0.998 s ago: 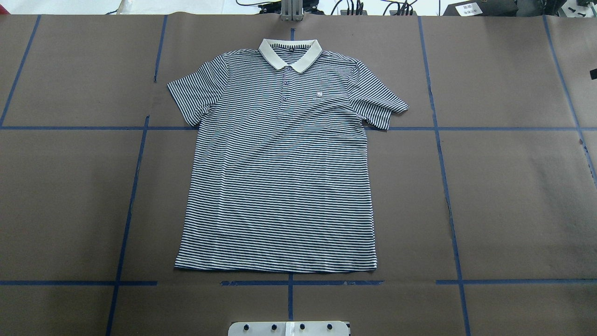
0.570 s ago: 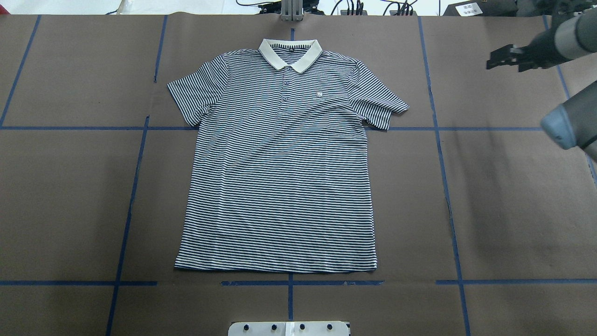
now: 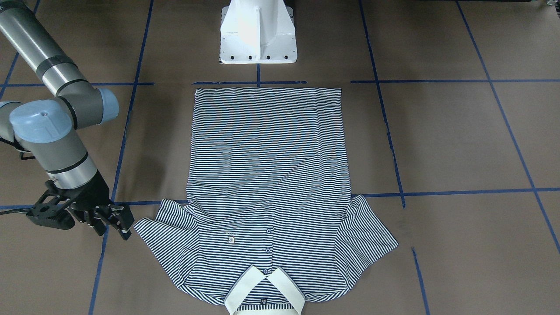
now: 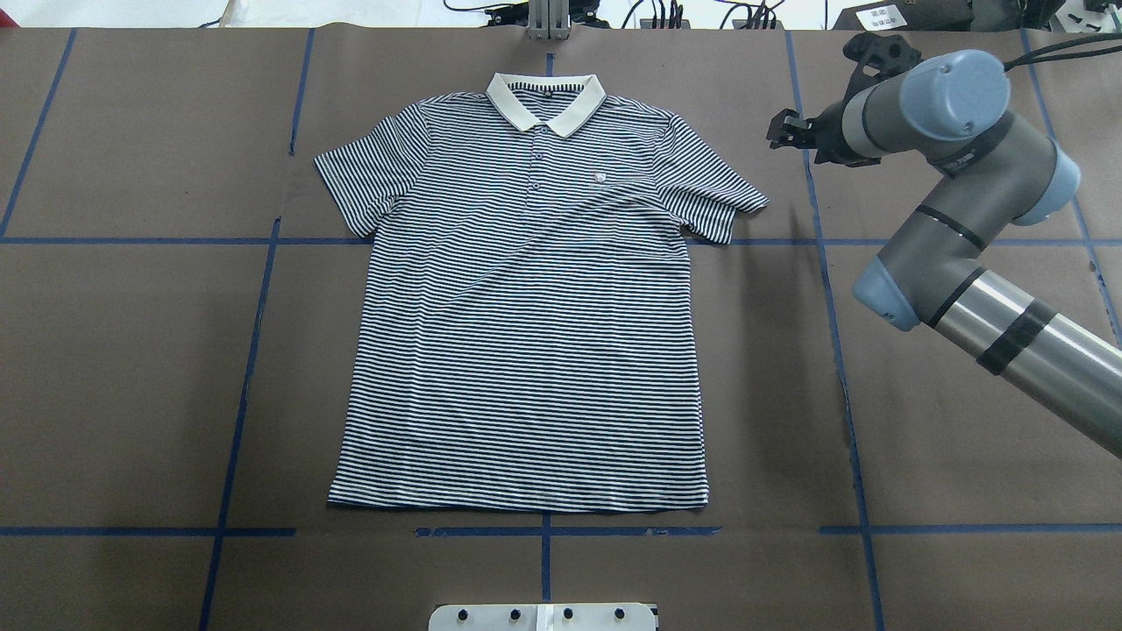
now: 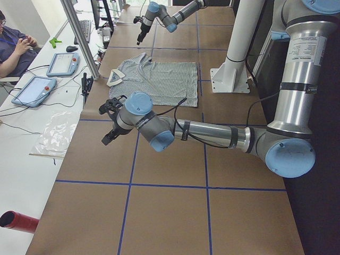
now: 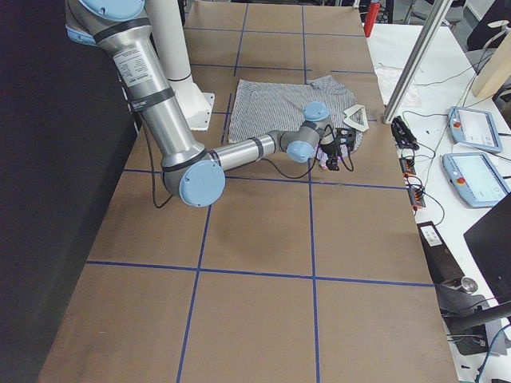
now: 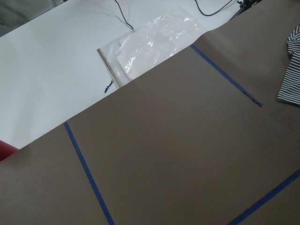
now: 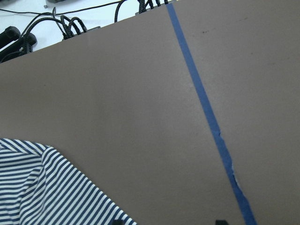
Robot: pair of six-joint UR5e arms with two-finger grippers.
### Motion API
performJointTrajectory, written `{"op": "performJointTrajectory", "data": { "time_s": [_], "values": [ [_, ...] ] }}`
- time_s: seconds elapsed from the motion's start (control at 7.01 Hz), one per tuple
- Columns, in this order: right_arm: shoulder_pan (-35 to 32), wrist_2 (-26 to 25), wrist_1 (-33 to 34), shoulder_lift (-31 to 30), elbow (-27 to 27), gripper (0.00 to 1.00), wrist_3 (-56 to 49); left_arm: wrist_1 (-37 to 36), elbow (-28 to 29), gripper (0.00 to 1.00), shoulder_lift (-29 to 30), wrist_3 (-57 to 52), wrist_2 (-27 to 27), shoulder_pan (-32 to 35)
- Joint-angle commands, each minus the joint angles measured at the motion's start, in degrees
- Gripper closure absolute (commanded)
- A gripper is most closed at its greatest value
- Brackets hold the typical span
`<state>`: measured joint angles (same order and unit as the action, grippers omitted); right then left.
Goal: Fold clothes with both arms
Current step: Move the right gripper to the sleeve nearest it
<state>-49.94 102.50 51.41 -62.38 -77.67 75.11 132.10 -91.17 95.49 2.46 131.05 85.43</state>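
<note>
1. Nearest the robot's edge of the table (image 4: 964, 394), the hem (image 4: 517, 504) of the shirt (image 4: 526, 333) lies straight and unturned.
2. The shirt sits midway between the left and right edges, front up and spread flat. We see no fold anywhere, so we judge that all the folding is left to do.
3. Its long axis runs from the robot's edge to the far edge, and the collar (image 4: 545, 101) points at the far edge.
4. Toward the far right corner, the right gripper (image 4: 778, 130) hovers near the sleeve (image 4: 714, 197), fingers spread, grasping nothing.
5. Toward the far left corner, the left gripper (image 5: 109, 127) hangs over bare table, well apart from the shirt. We cannot tell whether it is spread or clenched.
</note>
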Motion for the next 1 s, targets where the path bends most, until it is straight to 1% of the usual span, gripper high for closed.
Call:
{"op": "performJointTrajectory", "data": {
  "time_s": [0.0,0.86],
  "values": [
    [2.38,-0.90,0.79,0.33,0.15,0.36,1.36,0.00,0.11,0.00,0.05,0.00,0.00,0.00],
    [3.97,-0.99,0.89,0.06,2.70,0.39,0.57,0.09,0.11,0.00,0.05,-0.09,0.00,0.00]
  ]
}}
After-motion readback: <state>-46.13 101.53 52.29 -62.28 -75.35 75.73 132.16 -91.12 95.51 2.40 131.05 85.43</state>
